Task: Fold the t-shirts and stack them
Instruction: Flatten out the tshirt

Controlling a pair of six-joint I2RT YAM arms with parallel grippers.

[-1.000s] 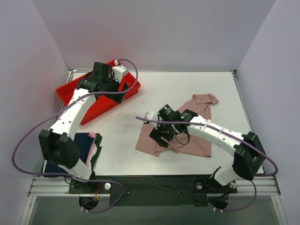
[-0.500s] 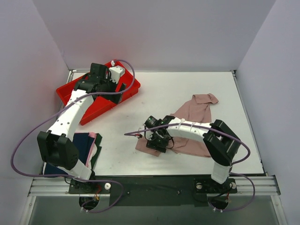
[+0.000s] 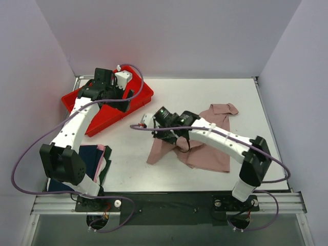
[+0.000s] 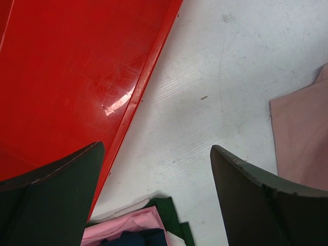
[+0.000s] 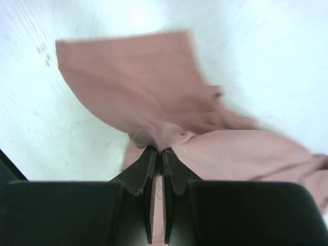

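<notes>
The dusty-pink t-shirt (image 3: 207, 146) lies crumpled on the white table, right of centre. My right gripper (image 3: 174, 139) is shut on a bunched fold of its left part; in the right wrist view the closed gripper (image 5: 158, 151) pinches the pink t-shirt (image 5: 138, 87), which hangs from it above the table. A navy folded t-shirt (image 3: 88, 156) lies in a stack at the near left, also seen from the left wrist as the navy t-shirt (image 4: 134, 239). My left gripper (image 3: 123, 95) hovers over the red tray, open and empty, its fingers (image 4: 266, 200) wide apart.
The red tray (image 3: 82, 100) sits at the back left, its rim (image 4: 141, 97) running diagonally under the left gripper. Pink and dark green cloth (image 4: 171, 212) lie in the stack with the navy shirt. Grey walls enclose the table on three sides.
My right gripper has shut on the pink shirt's left part and pulled it up and towards the back left. The left arm has drifted slightly left over the tray.
</notes>
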